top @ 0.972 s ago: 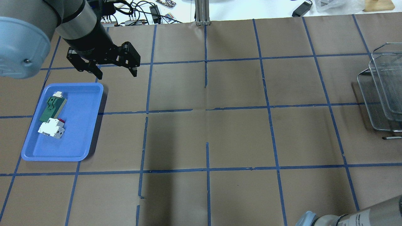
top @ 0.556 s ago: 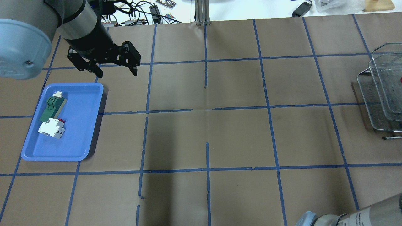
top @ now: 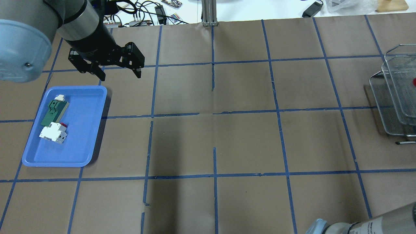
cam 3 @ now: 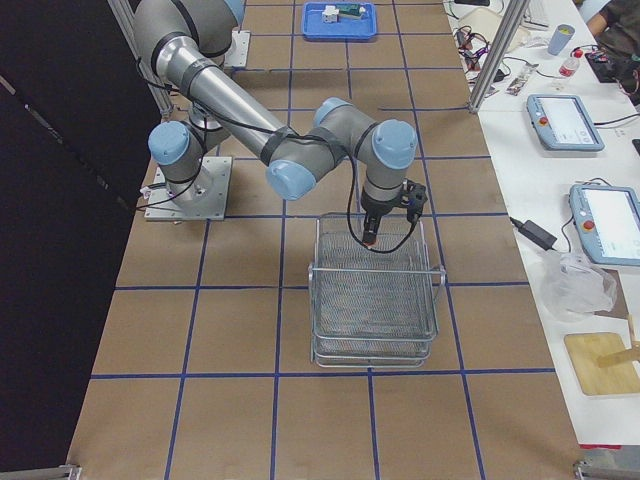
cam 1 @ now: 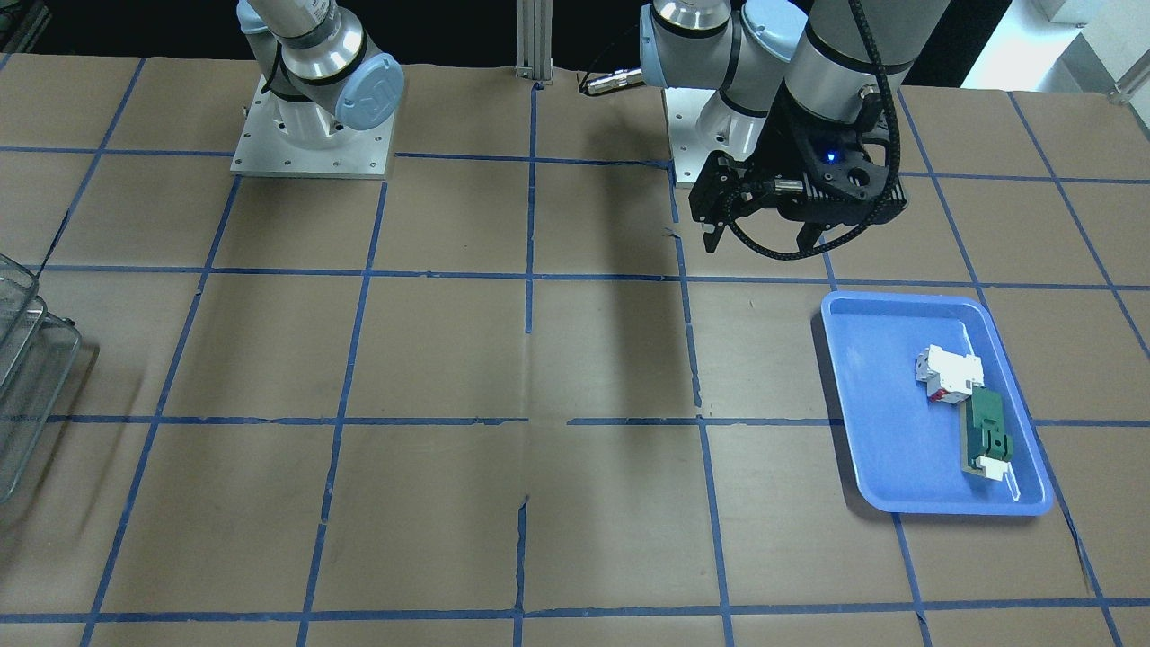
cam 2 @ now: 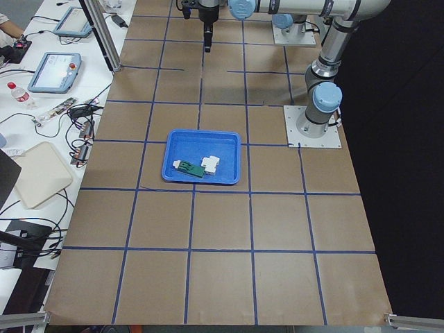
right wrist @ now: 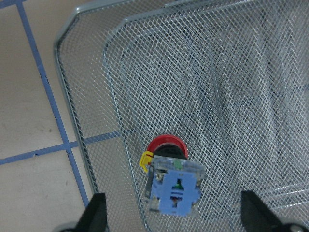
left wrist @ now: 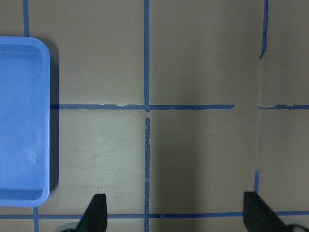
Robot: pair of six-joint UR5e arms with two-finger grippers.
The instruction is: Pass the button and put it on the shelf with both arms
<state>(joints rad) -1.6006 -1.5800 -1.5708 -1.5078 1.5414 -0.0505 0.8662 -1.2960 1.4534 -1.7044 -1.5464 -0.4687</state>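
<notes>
My right tool (right wrist: pixel 175 216) hangs spread wide over the shelf (right wrist: pixel 231 72) — the button (right wrist: pixel 169 174) lies loose on its mesh, base markings unreadable. Over the counter (top: pixel 243 136), my left tool (top: pixel 121 76) is likewise spread, holding nothing.

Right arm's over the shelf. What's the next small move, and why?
Probably lift the right gripper straight up, clear of the shelf. Its jaws stand wide apart and the button lies on the upper basket's mesh between them, touching neither, so it looks released.

Button (right wrist: pixel 171 175) red-capped with blue base, shelf (right wrist: pixel 231 72) silver mesh, tray (top: pixel 81 133) blue
</notes>
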